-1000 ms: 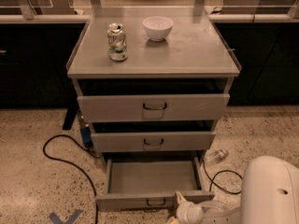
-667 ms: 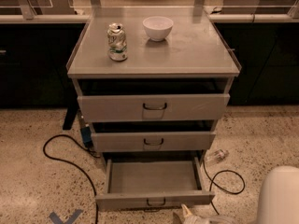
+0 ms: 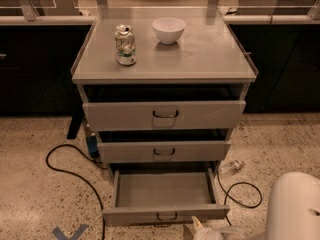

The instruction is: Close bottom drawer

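Note:
The bottom drawer (image 3: 165, 189) of the grey metal cabinet is pulled far out, and its flat grey tray is empty. Its narrow front strip with a small dark wire handle (image 3: 166, 217) sits near the lower edge of the view. My gripper (image 3: 200, 230) is a white shape at the bottom edge, just right of the handle and close to the drawer's front; I cannot tell if it touches. My white arm (image 3: 295, 209) fills the lower right corner. The middle drawer (image 3: 164, 151) and the top drawer (image 3: 165, 115) each stand slightly open.
A crushed can (image 3: 125, 45) and a white bowl (image 3: 168, 30) stand on the cabinet top. A black cable (image 3: 65, 169) loops on the floor at left, and another cable (image 3: 245, 194) lies at right near a small clear bottle (image 3: 231, 167). Blue tape (image 3: 70, 232) marks the floor.
My gripper and arm have shifted slightly at the bottom edge, the gripper now a little lower. The bottom drawer stays pulled out as before.

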